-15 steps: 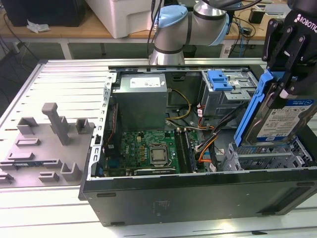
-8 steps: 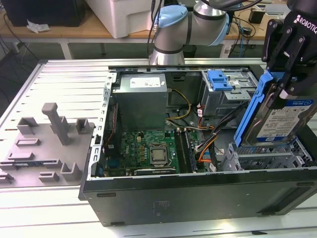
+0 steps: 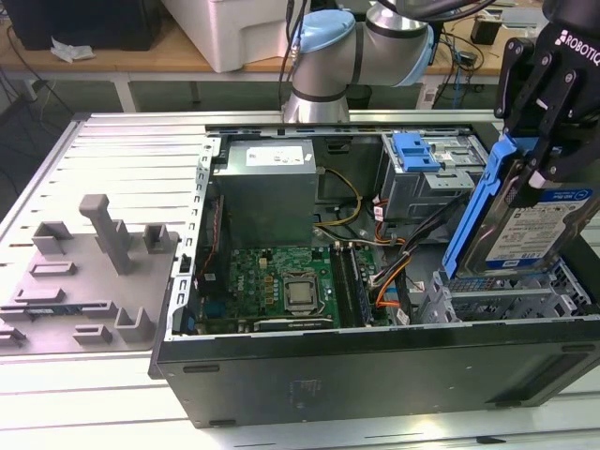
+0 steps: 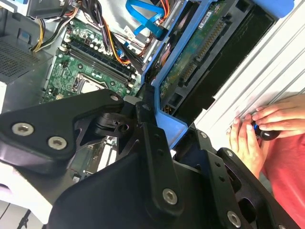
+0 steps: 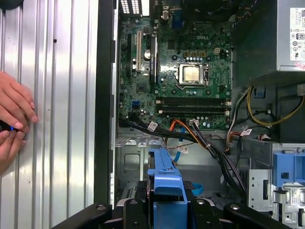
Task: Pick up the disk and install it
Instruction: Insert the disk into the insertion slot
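The disk (image 3: 530, 230), a silver hard drive with a white-and-blue label in a blue carrier bracket (image 3: 476, 211), hangs tilted and nearly on edge above the silver drive bay (image 3: 506, 298) at the exterior view's right of the open computer case. My black gripper (image 3: 536, 159) is shut on its upper end. In the second wrist view the disk's (image 4: 195, 52) green circuit-board underside shows, with one finger (image 4: 152, 138) pressed on the blue carrier. In the first wrist view the carrier (image 5: 167, 183) sits between the jaws over the bay floor.
Inside the case lie the green motherboard (image 3: 281, 281), the grey power supply (image 3: 267, 187), a silver cage with a blue clip (image 3: 422, 155) and loose cables (image 3: 394, 272). Grey fixture blocks (image 3: 94, 262) stand at the exterior view's left. A person's hands (image 4: 267, 124) rest on the table beside the case.
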